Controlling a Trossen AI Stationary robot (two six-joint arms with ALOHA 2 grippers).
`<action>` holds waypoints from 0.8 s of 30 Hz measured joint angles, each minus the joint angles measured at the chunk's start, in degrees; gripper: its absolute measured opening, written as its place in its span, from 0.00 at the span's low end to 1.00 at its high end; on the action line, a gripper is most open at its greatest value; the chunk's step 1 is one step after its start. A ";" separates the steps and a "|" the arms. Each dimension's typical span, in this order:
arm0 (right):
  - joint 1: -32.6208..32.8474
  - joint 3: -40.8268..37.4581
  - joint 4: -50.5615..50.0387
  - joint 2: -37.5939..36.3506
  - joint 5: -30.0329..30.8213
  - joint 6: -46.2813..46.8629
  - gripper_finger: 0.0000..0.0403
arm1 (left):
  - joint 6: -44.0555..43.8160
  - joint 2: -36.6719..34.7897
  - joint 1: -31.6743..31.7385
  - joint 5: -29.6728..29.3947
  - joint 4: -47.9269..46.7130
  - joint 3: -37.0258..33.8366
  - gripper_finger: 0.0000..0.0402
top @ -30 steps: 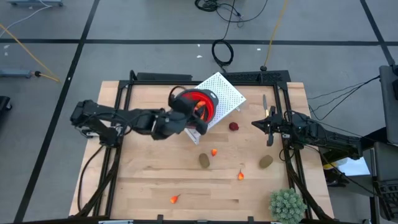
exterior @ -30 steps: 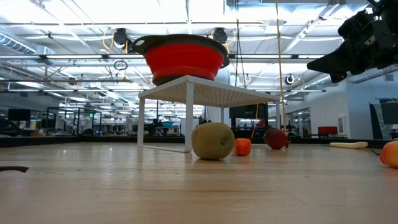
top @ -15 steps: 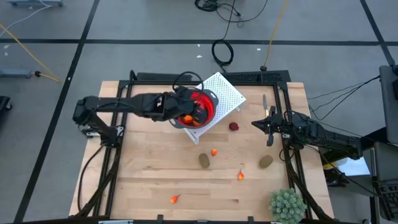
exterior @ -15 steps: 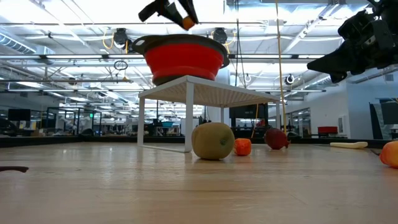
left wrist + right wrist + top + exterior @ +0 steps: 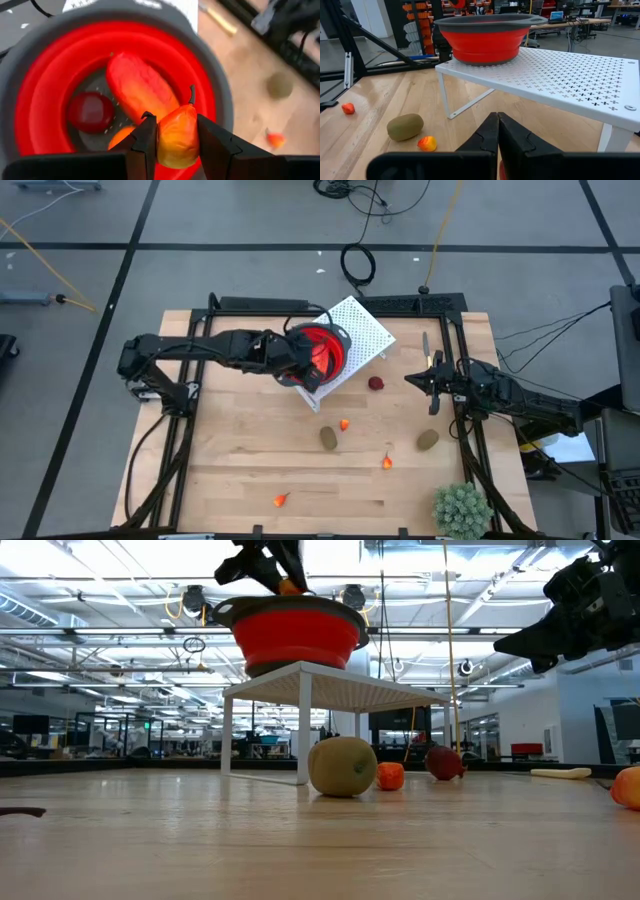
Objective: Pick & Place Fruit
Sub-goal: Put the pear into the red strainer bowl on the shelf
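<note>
Glossy orange-red pear-shaped fruit (image 5: 177,136), pinched by left fingers (image 5: 146,145), over round red bowl (image 5: 45,75).

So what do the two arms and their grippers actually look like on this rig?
Both arms are black and jointed. The left gripper has two flat, angular black fingers on a dark crossbar. The right gripper has matching black fingers tapering to narrow tips. Dark cables trail off the table by the right arm. Small pale markings are visible.

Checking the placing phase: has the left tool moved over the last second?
Yes. The left tool, shut on an orange-yellow fruit, has come down above the red bowl, dipping toward its rim.
</note>
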 joint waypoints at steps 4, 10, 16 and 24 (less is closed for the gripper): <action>0.01 0.00 0.01 0.00 0.00 0.00 0.00 | 3.43 0.00 -0.35 0.40 -3.55 0.00 0.28; 0.00 0.00 0.00 0.02 0.00 0.00 0.00 | 10.07 0.37 -0.33 0.39 -5.32 -0.02 0.28; 0.00 0.00 0.00 0.00 0.00 0.00 0.00 | 17.31 1.44 -0.29 -0.29 -5.25 -0.09 0.28; 0.00 0.00 -0.09 0.02 0.02 0.00 0.00 | 20.16 4.88 -0.13 -0.51 -5.69 -0.07 0.29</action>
